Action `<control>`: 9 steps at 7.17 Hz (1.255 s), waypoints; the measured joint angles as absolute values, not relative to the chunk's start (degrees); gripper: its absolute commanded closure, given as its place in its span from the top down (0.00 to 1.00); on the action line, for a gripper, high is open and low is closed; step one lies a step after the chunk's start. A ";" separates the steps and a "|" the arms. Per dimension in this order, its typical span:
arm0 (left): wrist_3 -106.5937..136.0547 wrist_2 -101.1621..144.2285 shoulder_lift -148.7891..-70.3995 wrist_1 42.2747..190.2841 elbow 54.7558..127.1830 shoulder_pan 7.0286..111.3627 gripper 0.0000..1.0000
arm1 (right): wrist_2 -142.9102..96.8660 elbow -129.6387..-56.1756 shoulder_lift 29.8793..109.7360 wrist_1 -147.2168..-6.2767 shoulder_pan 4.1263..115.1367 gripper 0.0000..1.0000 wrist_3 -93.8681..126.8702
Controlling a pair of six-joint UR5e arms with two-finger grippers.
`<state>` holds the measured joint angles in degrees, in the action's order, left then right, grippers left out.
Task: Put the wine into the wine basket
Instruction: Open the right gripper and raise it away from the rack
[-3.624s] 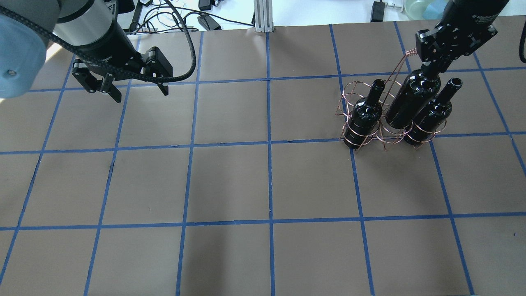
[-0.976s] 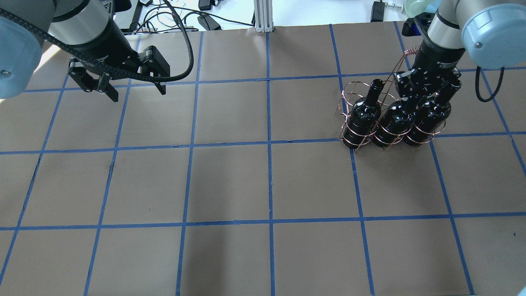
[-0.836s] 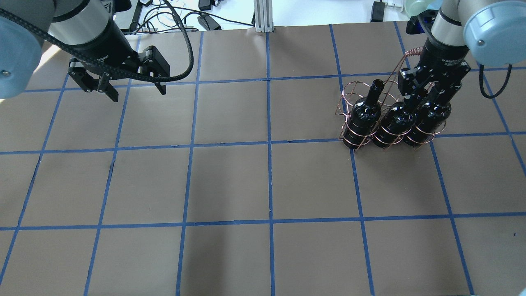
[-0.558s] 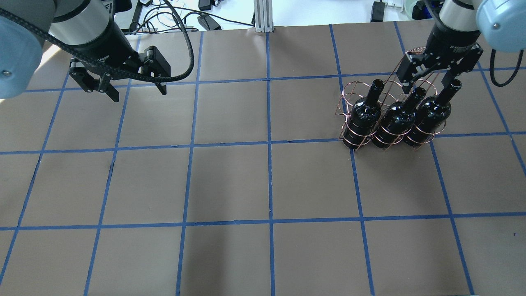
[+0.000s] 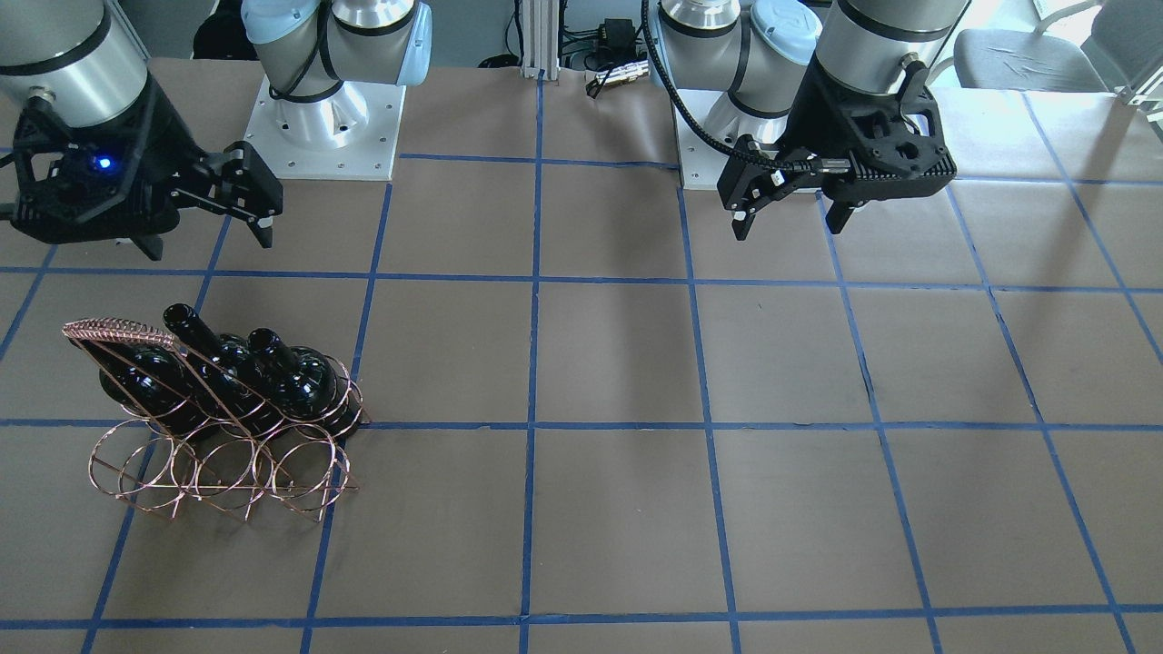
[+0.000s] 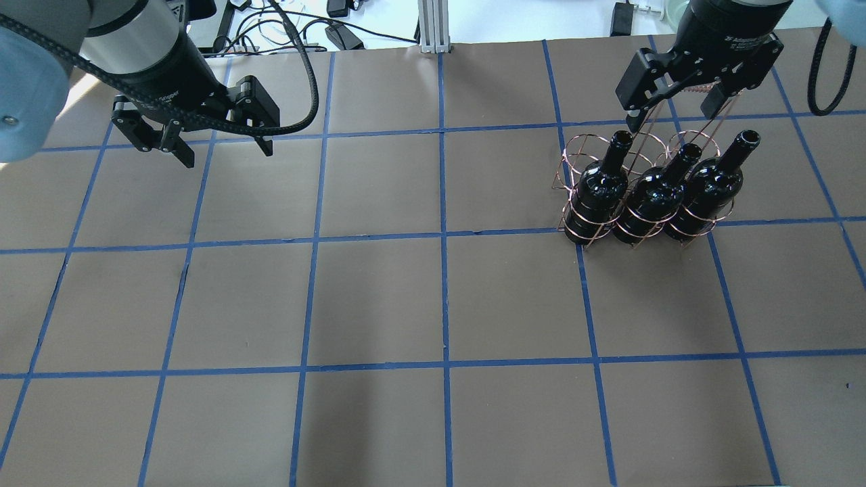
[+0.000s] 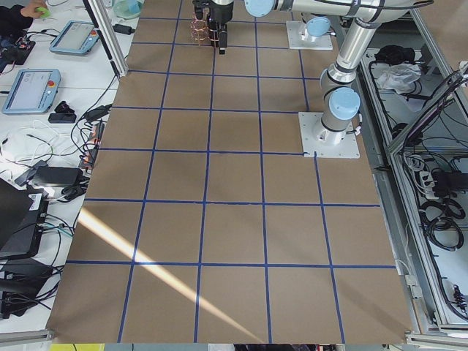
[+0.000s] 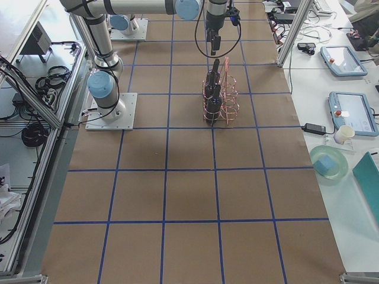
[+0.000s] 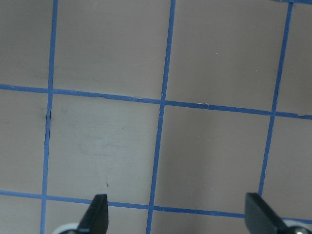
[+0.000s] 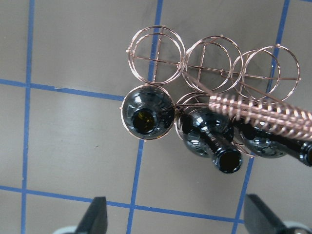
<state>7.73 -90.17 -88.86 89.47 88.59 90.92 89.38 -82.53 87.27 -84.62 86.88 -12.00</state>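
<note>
— Right wrist view?
— Right jaws gape wide, empty. The bottle [image 10: 202,129] lies at 12 o'clock, apart from them, in the basket's [image 10: 263,114] middle ring; second bottle [image 10: 146,117] at its 9 o'clock, third bottle [image 10: 265,146] at 3.
— Overhead?
— Bottle upright, neck skyward; the basket's top stands between it and those jaws. Left jaws, open, empty, over the worktop [image 6: 379,297] at 9 o'clock.

The brown blue-gridded table [image 6: 379,297] is shared: viewed from behind, opposite and both ends, and closely, straight down, from both wrists.
</note>
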 measured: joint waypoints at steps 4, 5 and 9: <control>7.74 -90.09 -88.86 89.47 88.59 90.89 1.00 | 88.81 -82.63 90.34 -83.87 88.55 0.99 -8.94; 7.73 -90.09 -88.86 89.47 88.60 90.88 1.00 | 88.95 -82.65 90.31 -83.86 89.07 0.99 -7.34; 7.73 -90.06 -88.86 89.47 88.61 90.94 1.00 | 89.60 -82.54 90.29 -83.86 89.85 1.00 -5.01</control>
<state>7.73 -90.06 -88.86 89.47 88.61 90.94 89.60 -82.54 90.29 -83.86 89.85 -5.01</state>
